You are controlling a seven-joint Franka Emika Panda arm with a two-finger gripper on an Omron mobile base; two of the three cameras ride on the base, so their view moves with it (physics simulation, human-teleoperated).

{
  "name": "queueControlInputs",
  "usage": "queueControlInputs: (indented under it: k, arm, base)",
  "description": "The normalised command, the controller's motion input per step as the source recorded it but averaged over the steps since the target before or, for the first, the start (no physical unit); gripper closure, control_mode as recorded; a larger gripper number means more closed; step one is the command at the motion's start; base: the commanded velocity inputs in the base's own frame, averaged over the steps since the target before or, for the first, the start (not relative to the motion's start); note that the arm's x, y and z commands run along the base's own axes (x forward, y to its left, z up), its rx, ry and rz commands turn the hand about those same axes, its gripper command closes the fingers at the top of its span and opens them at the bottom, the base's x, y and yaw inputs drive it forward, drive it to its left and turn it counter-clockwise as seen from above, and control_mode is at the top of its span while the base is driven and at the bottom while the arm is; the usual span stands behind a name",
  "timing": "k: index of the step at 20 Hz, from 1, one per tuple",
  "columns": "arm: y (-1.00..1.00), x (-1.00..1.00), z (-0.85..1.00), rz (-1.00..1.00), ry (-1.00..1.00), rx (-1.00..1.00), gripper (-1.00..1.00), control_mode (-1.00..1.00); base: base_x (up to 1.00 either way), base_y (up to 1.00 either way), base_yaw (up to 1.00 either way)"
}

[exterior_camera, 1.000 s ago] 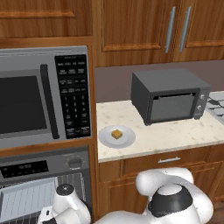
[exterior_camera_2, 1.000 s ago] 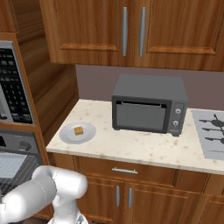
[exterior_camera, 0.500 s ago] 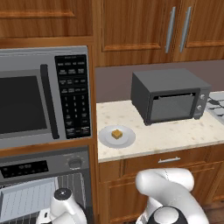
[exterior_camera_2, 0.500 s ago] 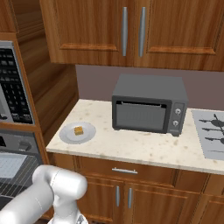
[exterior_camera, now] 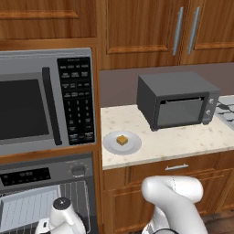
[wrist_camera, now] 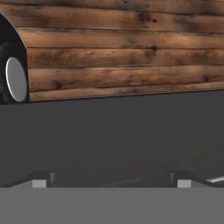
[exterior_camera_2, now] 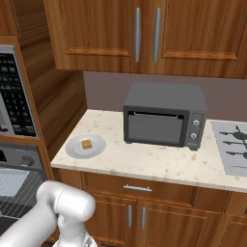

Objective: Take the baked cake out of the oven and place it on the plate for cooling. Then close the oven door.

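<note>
The cake (exterior_camera: 121, 140), a small golden-brown cube, sits on the round pale plate (exterior_camera: 111, 145) at the counter's left end; both also show in the right base view, cake (exterior_camera_2: 87, 144) on plate (exterior_camera_2: 75, 147). Below the microwave the oven (exterior_camera: 41, 174) stands open, with its wire racks (exterior_camera: 27, 212) showing. My wrist (exterior_camera: 62, 218) hangs low in front of the open oven. In the hand view my gripper (wrist_camera: 112, 179) is open, fingertips (wrist_camera: 42, 178) wide apart with nothing between them. It faces a flat dark grey panel (wrist_camera: 113, 135) that may be the oven door.
A microwave (exterior_camera: 32, 105) with a keypad sits above the oven. A dark toaster oven (exterior_camera: 176, 100) stands on the counter (exterior_camera: 183, 141) right of the plate, with a hob (exterior_camera_2: 234, 144) further right. Wooden cabinets hang above and below. Wood floor planks (wrist_camera: 122, 52) show beyond the grey panel.
My arm has sunk lower in front of the oven, and its elbow joint has dropped out of the left base view. The cake, plate and oven have not moved.
</note>
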Motion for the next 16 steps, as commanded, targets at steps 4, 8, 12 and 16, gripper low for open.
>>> queueControlInputs:
  k: [4,8,12,16]
  arm:
    - [0.14,0.09,-0.2,0.0,0.0,0.0,-1.0,-1.0]
    - [0.15,0.08,-0.24,0.0,0.0,0.0,-1.0,-1.0]
    - [0.08,0.13,-0.23,0.0,0.0,0.0,-1.0,-1.0]
    - [0.09,0.15,-0.23,0.0,0.0,0.0,-1.0,-1.0]
  base:
    - [0.0,0.0,0.0]
    - [0.0,0.0,0.0]
    - [0.0,0.0,0.0]
    - [0.0,0.0,0.0]
